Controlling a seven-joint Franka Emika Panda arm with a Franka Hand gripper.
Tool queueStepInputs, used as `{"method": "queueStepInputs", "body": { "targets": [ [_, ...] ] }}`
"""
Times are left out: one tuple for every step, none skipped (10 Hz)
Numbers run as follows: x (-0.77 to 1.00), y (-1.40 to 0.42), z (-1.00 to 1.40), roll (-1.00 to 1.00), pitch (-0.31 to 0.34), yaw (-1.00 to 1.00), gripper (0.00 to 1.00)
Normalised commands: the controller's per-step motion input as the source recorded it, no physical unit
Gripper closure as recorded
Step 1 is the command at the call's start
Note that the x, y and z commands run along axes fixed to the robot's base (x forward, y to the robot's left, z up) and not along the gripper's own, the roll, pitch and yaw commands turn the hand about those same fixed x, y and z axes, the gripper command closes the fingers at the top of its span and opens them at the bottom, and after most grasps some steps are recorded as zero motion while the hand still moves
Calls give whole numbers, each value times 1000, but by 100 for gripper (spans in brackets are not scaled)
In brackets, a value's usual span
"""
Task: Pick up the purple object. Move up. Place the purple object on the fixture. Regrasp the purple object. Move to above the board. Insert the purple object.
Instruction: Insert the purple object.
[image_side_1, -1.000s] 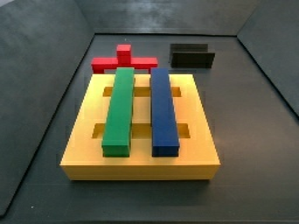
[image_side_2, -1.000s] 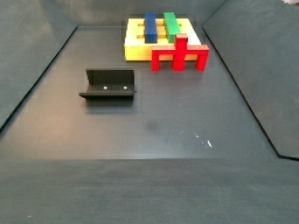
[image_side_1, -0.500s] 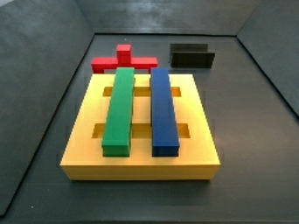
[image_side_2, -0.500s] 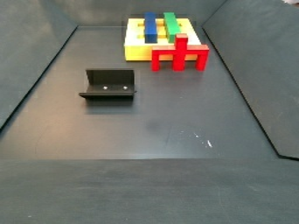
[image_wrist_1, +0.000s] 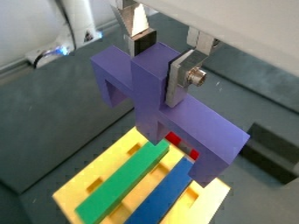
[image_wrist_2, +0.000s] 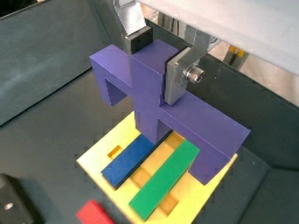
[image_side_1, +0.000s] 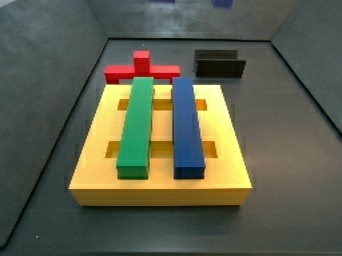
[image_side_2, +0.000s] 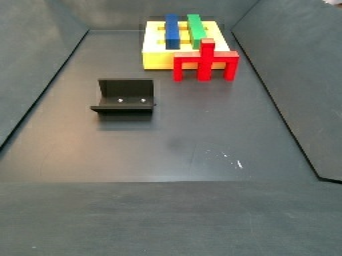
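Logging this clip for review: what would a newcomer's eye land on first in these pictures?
In both wrist views the purple object fills the frame, clamped at its raised stub by the gripper high above the board. In one side view the yellow board dominates, carrying a green bar and a blue bar side by side, with the red cross block and the black fixture beyond its far end.

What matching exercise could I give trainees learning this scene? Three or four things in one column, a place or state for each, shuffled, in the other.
Things:
1. purple object
2. green bar
3. red cross block
4. fixture

Places or states:
A. on the floor beside the board
B. empty, standing apart on the floor
C. clamped in the gripper, above the board
D. lying on the board beside the blue bar

Pairs: 1-C, 2-D, 3-A, 4-B
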Motion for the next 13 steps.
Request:
{"method": "queueStepInputs", "body": {
  "targets": [
    [0,-777,-551,-1,-166,306,100],
    [6,-789,-640,-9,-204,280,100],
    [37,-666,-683,-14,-240,189,100],
    [0,-534,-677,-4,-250,97,100],
    [0,-403,-666,-14,-227,14,100],
    [29,-163,-609,0,-201,0,100],
    [134,111,-440,0,-116,-60,100],
    [43,149,-457,0,-121,0,100],
    [0,0,-546,-97,-151,0,100],
    [0,0,-597,-121,-203,0,100],
    [0,0,-414,27,-204,-69,100],
    [-106,11,-277,143,-91,0,100],
    [-217,0,-89,137,-64,3,100]
  ]
}}
